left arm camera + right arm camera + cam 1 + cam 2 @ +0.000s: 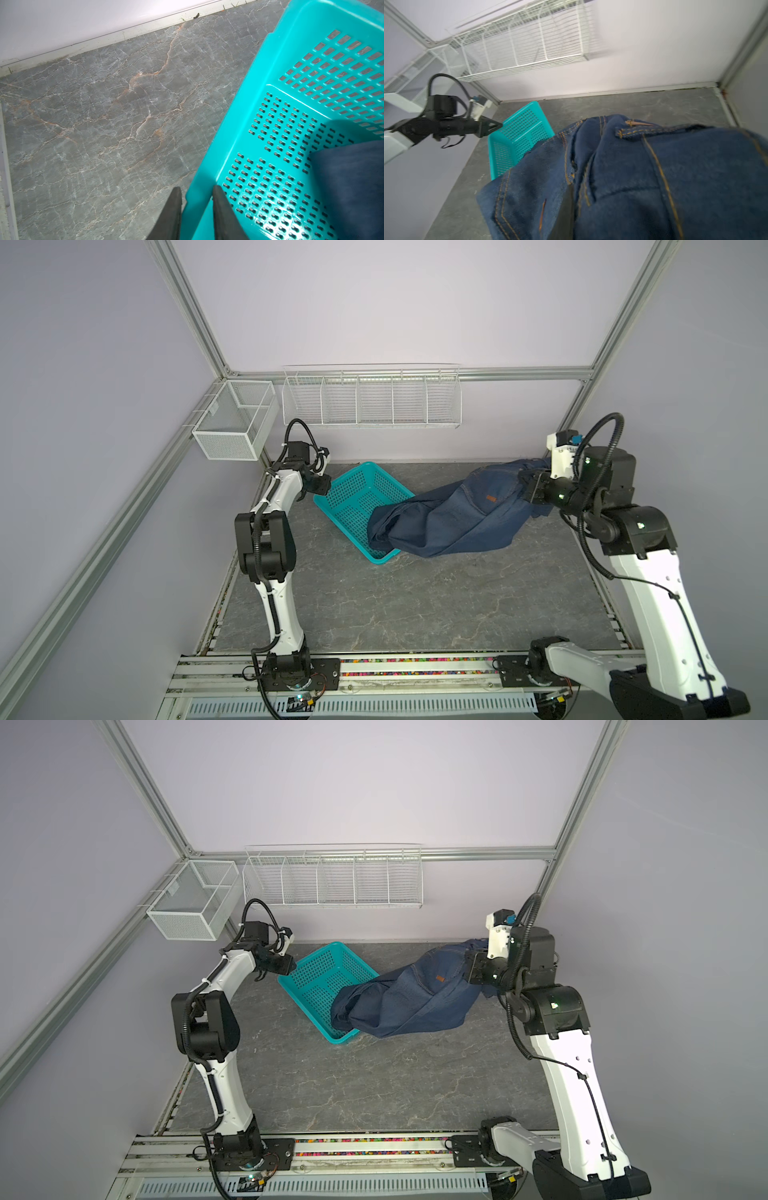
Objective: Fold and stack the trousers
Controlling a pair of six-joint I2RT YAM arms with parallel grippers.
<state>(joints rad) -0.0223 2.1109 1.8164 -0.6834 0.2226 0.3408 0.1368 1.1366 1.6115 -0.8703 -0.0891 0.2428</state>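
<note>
The trousers (457, 518) sprawl across the back of the table (415, 605). One end hangs over the rim into the teal basket (345, 485), and the waist end is drawn up toward the right.

Both top views show the right gripper (528, 489) clamped tight on the bunched waist, near the tan patch (491, 498). Its own wrist camera is nearly filled with denim and orange stitching, so the jaws hardly show there. What that view adds is a side look at the left gripper (496, 124), nosed up to the basket's far corner.

From above, that gripper merely sits at the basket's edge. The left wrist view settles it. The fingers (172, 214) stand a little apart astride the rim, one outside and one inside. They grip the plastic between them. A dark fold of cloth lies on the basket floor.
</note>
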